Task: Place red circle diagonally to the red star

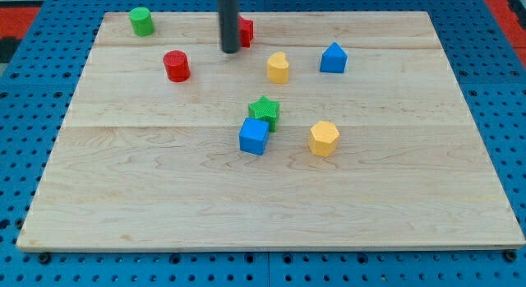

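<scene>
The red circle (176, 66) is a short red cylinder on the wooden board (148, 188), toward the view's top left. The red star (245, 30) lies near the top edge; the rod hides most of it, so its shape cannot be made out. My tip (229, 51) rests on the board just left of and below the red star, and to the right of and slightly above the red circle, a small gap away from it.
A green cylinder (141, 21) sits at the top left corner. A yellow heart-like block (278, 67) and a blue triangular block (333, 58) lie right of the tip. A green star (265, 112), a blue cube (254, 136) and a yellow hexagon (324, 138) cluster mid-board.
</scene>
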